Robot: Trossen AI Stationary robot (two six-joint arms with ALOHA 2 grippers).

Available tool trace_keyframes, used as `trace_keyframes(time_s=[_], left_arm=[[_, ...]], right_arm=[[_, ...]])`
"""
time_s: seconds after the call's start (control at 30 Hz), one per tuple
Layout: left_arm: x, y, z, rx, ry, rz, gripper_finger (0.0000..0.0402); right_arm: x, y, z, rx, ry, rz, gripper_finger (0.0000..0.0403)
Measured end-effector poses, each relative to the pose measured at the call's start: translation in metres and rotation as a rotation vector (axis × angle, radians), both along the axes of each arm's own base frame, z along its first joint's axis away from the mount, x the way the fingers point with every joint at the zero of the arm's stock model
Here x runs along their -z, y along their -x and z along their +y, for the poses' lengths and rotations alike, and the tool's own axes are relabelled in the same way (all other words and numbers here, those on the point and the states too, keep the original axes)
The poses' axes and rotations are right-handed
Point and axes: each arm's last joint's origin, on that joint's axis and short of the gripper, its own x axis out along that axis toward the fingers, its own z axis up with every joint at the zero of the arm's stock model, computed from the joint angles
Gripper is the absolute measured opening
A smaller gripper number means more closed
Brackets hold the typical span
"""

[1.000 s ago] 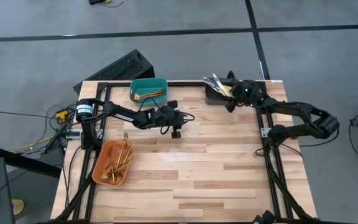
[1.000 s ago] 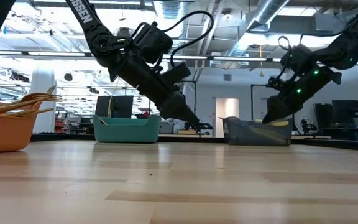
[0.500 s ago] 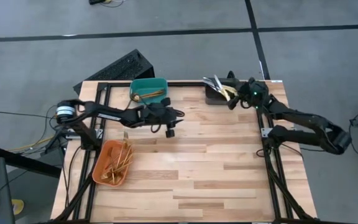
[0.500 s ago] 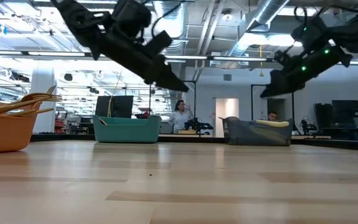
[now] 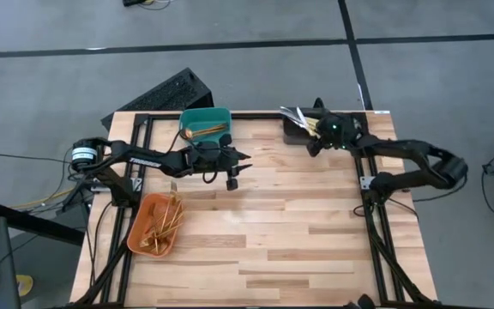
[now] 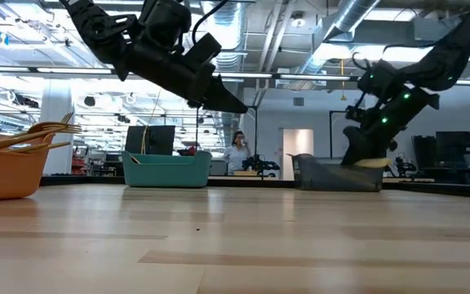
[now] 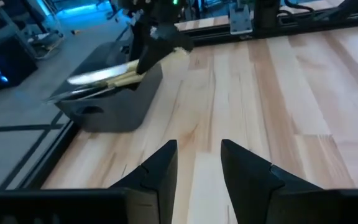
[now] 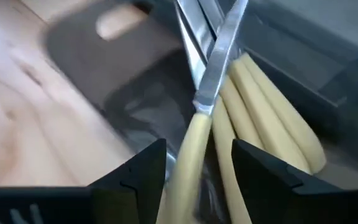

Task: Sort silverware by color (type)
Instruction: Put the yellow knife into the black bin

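Knives with silvery blades and pale gold handles lie in the grey bin at the table's far right, their blades sticking out over its rim. My right gripper is open and reaches down into this bin. Its fingers stand on either side of one knife's handle; no touch shows. Gold forks fill the orange bin, and gold pieces lie in the teal bin. My left gripper hangs open and holds nothing, above the table beside the teal bin.
The three bins stand along the table's far and left sides, and bare wood fills the middle and near part. Black frame rails run along the table's sides. One person shows far off in the room.
My left gripper has risen from near the tabletop and drawn back a little toward the table's left, and it now points less steeply down. My right gripper lifted off the grey bin, then came back down into it among the knives.
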Motion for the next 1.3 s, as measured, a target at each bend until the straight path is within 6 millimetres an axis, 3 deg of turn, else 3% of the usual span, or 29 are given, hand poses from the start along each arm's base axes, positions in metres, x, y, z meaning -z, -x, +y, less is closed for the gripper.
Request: trace_keyframes(time_s=[0.1, 0.33, 0.5, 0.7, 0.9, 1.0, 1.2, 1.3], left_arm=[[0.001, 0.000, 0.000, -0.001, 0.004, 0.009, 0.0112], [0.006, 0.002, -0.001, -0.004, 0.021, 0.066, 0.0112], [0.007, 0.003, -0.001, -0.009, 0.021, 0.077, 0.0112], [0.007, 0.003, -0.001, 0.001, -0.001, 0.084, 0.0112], [0.005, 0.002, -0.001, 0.009, -0.018, 0.064, 0.0112], [0.005, 0.001, -0.003, 0.052, -0.015, 0.063, 0.0112], [0.007, 0.002, -0.004, 0.065, -0.006, 0.081, 0.0112], [0.009, 0.004, -0.003, -0.029, 0.021, 0.105, 0.0112]], right_arm=[[0.002, -0.006, -0.007, -0.002, -0.007, 0.011, 0.0185], [-0.011, -0.013, -0.012, -0.051, 0.061, 0.021, 0.0062], [-0.028, -0.016, -0.011, -0.092, 0.152, 0.003, 0.0062], [-0.054, -0.022, -0.002, -0.258, 0.409, 0.014, 0.0062], [-0.051, -0.019, -0.004, -0.335, 0.472, 0.106, 0.0062], [-0.048, -0.017, -0.008, -0.343, 0.485, 0.147, 0.0096], [-0.050, -0.015, -0.013, -0.301, 0.491, 0.118, 0.0237], [-0.050, -0.018, -0.010, -0.295, 0.464, 0.081, 0.0257]])
